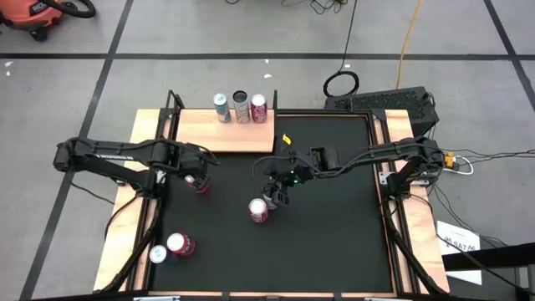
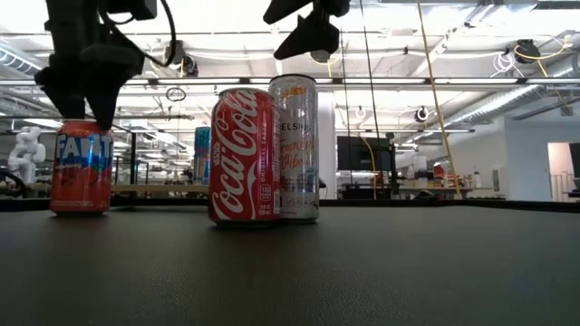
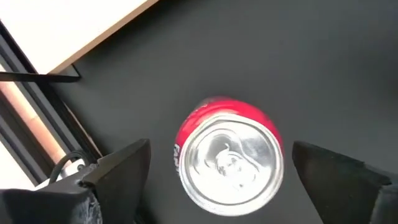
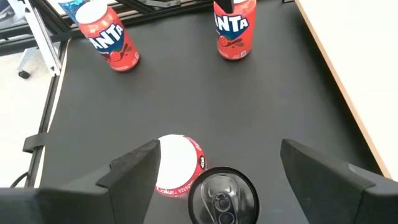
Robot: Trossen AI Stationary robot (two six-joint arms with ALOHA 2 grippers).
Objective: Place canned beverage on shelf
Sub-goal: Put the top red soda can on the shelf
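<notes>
Your left gripper [image 3: 217,180] wide open, holding nothing, hanging right over red Fanta can [image 1: 199,183] near shelf [image 1: 226,132].
Drop straight down, keep can in middle of gap, squeeze gently, then lift.
Shelf already has three cans [image 1: 240,108] at back; put yours on bare wood in front.
Right gripper [image 4: 214,180] open too, empty, over Coke can [image 2: 242,156] and slim silver can [image 2: 294,148] mid-mat. Keep it still.
</notes>
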